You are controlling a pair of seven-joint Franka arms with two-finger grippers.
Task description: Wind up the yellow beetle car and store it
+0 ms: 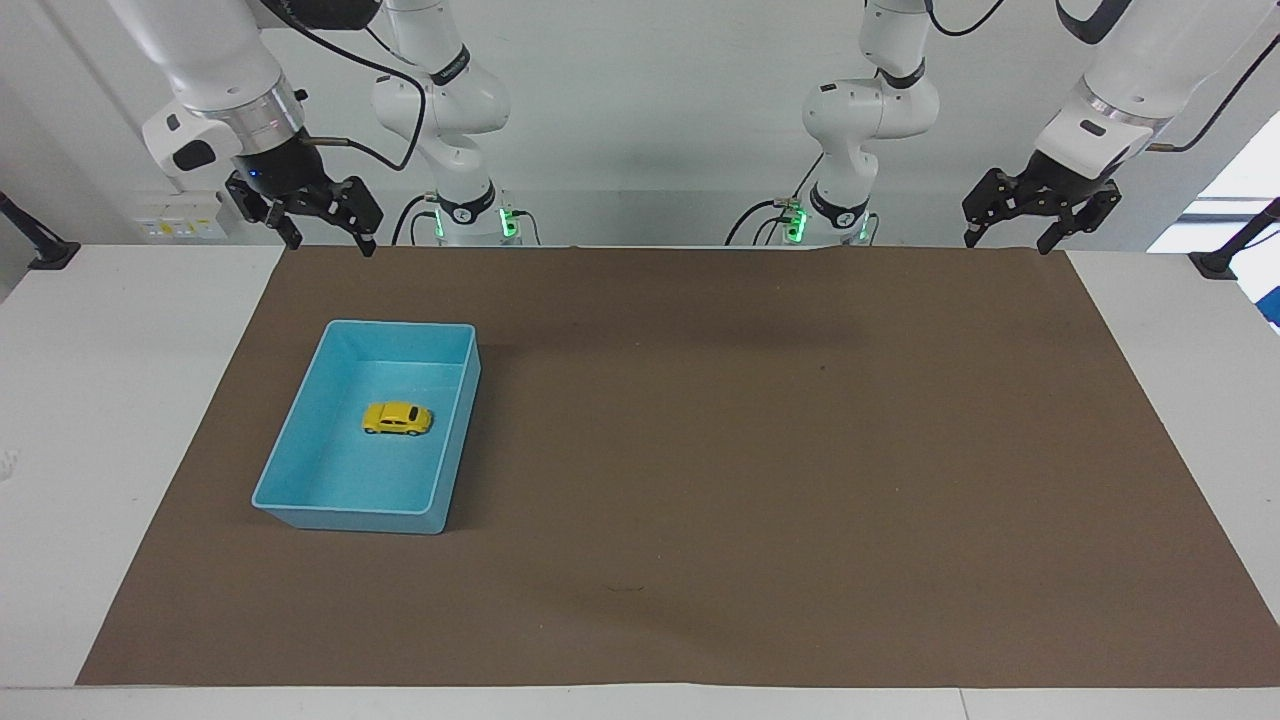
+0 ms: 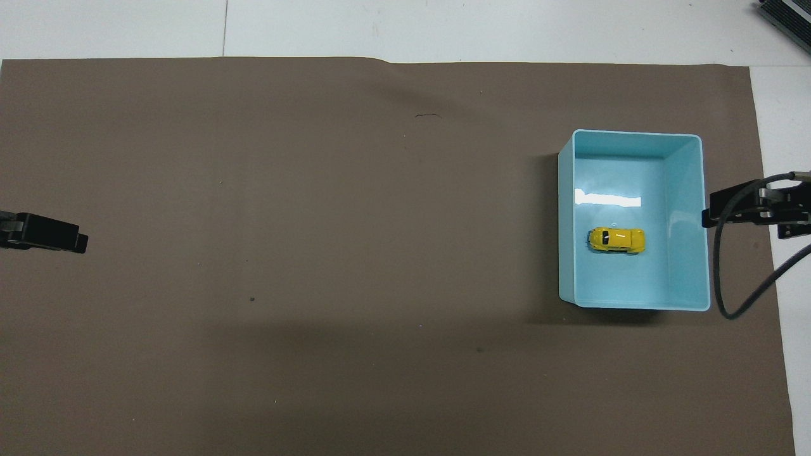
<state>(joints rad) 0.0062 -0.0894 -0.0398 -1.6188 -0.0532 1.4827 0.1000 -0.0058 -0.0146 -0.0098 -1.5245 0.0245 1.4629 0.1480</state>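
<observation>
The yellow beetle car [image 1: 397, 418] [image 2: 616, 240] stands on its wheels on the floor of the light blue bin [image 1: 345, 511] [image 2: 633, 133], which sits toward the right arm's end of the table. It lies crosswise in the bin, and nothing touches it. My right gripper [image 1: 333, 241] [image 2: 728, 209] hangs open and empty in the air over the mat's edge by the robots, clear of the bin. My left gripper [image 1: 1007, 241] [image 2: 63, 235] waits open and empty, raised over the middle of the mat's edge at the left arm's end.
A brown mat [image 1: 760, 450] covers most of the white table. A dark cable [image 2: 722, 278] loops down from the right wrist beside the bin.
</observation>
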